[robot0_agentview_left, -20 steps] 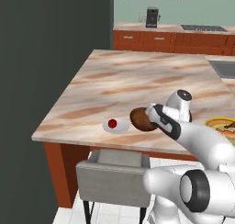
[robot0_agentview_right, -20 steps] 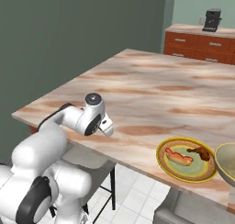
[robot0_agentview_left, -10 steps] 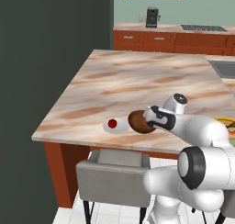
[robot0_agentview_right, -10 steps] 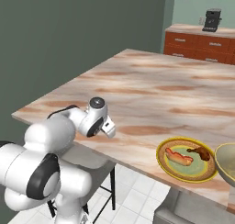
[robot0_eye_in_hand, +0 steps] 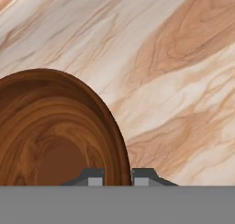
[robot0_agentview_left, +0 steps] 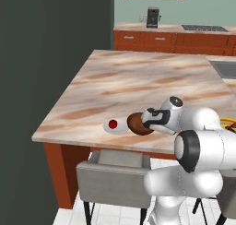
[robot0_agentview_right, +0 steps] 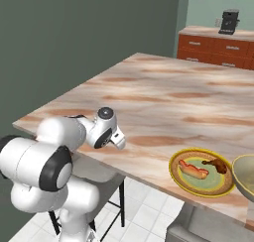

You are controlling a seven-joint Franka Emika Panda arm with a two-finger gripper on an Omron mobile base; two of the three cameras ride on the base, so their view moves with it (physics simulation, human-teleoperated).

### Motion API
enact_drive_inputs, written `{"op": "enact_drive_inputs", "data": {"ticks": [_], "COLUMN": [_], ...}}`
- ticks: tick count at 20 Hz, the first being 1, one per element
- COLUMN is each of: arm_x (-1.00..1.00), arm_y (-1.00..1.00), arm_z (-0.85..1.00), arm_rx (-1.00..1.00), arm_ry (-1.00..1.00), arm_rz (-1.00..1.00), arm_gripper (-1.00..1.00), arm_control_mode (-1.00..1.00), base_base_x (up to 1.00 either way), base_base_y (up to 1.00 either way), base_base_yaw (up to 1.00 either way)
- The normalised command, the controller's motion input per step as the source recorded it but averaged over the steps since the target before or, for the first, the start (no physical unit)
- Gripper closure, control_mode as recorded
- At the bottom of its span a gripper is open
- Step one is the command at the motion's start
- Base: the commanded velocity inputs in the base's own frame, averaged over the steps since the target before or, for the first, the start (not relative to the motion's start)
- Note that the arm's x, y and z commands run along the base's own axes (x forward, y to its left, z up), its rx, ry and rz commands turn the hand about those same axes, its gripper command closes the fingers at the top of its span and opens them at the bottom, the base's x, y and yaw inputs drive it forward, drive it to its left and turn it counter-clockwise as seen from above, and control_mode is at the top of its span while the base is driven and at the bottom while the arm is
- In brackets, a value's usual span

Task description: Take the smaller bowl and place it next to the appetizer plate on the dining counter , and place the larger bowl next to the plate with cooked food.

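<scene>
The smaller bowl [robot0_agentview_left: 137, 124], dark brown and glossy, is tilted low over the dining counter [robot0_agentview_left: 138, 81], just right of the appetizer plate [robot0_agentview_left: 114, 125] with its red morsel. My gripper [robot0_agentview_left: 148, 120] is shut on the bowl's right rim. In the hand view the bowl [robot0_eye_in_hand: 55, 131] takes up the lower left, and its rim passes between my gripper's [robot0_eye_in_hand: 117, 179] two fingertips [robot0_eye_in_hand: 95, 179]. I cannot tell whether the bowl touches the marble. The plate with cooked food [robot0_agentview_right: 201, 171] lies near the counter's front edge, with the larger bowl [robot0_agentview_right: 245, 179] beside it at the right border.
A grey padded stool [robot0_agentview_left: 113, 178] stands under the counter's near edge below the bowl. A dark wall [robot0_agentview_left: 37, 81] rises on the left. The wall counter [robot0_agentview_left: 175, 37] with a coffee machine [robot0_agentview_left: 153, 17] runs along the back. A sink [robot0_agentview_left: 226, 69] is at the right.
The hand has come down and a little toward the near edge, bringing the brown bowl lower beside the white plate. The plates and the cream bowl have not moved.
</scene>
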Motion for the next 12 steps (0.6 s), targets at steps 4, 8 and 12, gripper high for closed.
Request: {"op": "enact_drive_inputs", "data": {"ticks": [4,8,12], "arm_x": [0.27,0.19,0.18], "arm_y": [0.08,0.03,0.05], "arm_z": [-0.12,-0.12,-0.17], "arm_rx": [-0.03,-0.02,-0.03], "arm_ry": [0.00,0.00,0.00], "arm_rz": [0.00,0.00,0.00], "arm_gripper": [1.00,1.00,1.00], "arm_control_mode": [-1.00,-1.00,-1.00], "base_base_x": [0.00,0.00,0.00], "base_base_y": [0.00,0.00,0.00], "base_base_yaw": [0.00,0.00,0.00]}}
